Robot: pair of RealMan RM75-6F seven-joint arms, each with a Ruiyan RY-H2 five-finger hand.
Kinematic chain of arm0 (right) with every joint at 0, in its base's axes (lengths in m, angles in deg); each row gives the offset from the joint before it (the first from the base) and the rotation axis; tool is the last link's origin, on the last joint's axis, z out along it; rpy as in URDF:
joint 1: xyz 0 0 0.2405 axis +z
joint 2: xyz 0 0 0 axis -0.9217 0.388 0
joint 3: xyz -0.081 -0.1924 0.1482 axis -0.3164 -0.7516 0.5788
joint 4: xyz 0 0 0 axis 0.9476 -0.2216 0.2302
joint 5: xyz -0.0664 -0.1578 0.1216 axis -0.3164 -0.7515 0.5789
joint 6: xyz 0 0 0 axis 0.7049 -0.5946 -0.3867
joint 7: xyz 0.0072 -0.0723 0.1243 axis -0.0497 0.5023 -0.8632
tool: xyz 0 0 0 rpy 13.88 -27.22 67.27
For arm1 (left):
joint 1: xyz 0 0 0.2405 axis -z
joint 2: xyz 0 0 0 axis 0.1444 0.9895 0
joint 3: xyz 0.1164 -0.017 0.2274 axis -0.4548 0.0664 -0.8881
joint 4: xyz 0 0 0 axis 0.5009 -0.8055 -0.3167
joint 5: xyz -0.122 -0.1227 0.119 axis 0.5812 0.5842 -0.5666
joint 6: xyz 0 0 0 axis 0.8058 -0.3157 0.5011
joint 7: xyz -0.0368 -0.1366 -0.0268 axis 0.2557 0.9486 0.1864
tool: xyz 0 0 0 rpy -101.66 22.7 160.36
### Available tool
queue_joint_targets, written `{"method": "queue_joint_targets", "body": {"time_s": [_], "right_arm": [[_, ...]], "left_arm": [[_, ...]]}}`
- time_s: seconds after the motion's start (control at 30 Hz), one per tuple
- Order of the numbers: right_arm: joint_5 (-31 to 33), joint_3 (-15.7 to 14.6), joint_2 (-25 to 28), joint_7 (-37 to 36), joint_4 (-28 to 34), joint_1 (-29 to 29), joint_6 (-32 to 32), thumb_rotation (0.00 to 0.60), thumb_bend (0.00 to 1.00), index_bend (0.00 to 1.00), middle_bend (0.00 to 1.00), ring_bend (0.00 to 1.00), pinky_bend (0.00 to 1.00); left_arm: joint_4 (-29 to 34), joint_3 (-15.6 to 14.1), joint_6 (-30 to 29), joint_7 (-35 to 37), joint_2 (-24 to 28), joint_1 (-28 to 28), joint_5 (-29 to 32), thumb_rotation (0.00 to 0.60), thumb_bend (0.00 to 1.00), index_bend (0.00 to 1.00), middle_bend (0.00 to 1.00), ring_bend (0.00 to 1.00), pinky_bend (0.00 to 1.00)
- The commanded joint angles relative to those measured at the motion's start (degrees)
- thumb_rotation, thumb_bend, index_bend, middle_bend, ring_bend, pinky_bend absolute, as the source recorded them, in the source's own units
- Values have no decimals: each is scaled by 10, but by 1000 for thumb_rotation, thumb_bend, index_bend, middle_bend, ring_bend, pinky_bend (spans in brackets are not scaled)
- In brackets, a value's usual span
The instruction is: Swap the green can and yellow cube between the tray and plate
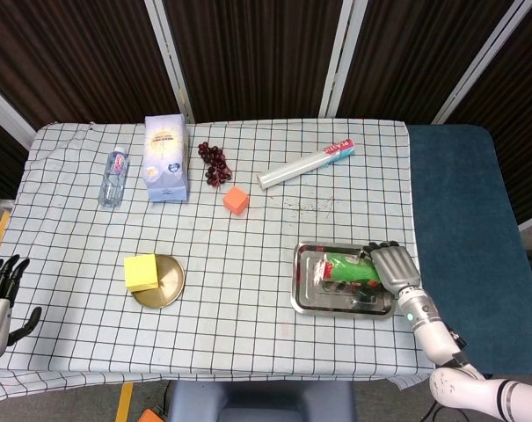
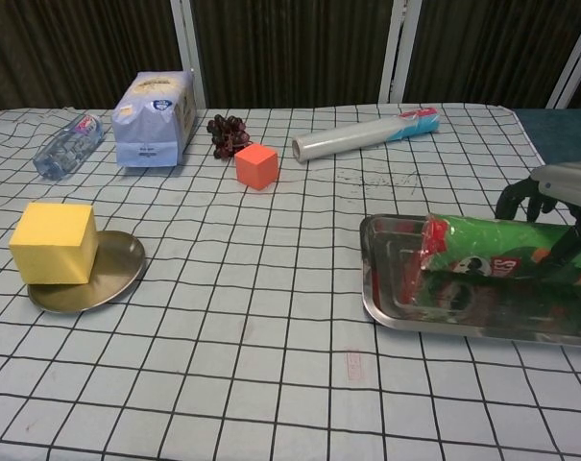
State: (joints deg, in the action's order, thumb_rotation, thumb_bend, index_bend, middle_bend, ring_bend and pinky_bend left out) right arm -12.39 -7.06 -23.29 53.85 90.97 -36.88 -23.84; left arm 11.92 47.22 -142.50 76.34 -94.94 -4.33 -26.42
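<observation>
- A table draped in a white cloth with a black grid.
- Far side: dark pleated curtains crossed by slanted white poles.
- Right: a blue surface beside the cloth.

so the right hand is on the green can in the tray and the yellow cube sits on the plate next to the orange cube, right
Not quite. The right hand is on the green can in the tray, and the yellow cube sits on the plate, but the head view shows the orange cube well away, near the grapes.
</observation>
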Motion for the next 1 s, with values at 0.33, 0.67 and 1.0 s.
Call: {"method": "queue_joint_targets", "body": {"time_s": [0.33,0.67,1.0], "right_arm": [[-74,18,-48,-43,-41,14,-77,600,84,966,793,803,731],[-147,49,-86,-92,-65,82,-55,600,85,966,793,803,731],[-194,85,-193,-195,-210,189,-5,600,85,967,793,803,731]], "left_arm": [[2,0,-5,1,2,-1,-2,600,340,70,63,3,152],[7,-2,4,-17,1,0,3,600,340,70,63,3,152],[6,-3,14,-27,0,4,9,600,338,70,64,3,151]]}}
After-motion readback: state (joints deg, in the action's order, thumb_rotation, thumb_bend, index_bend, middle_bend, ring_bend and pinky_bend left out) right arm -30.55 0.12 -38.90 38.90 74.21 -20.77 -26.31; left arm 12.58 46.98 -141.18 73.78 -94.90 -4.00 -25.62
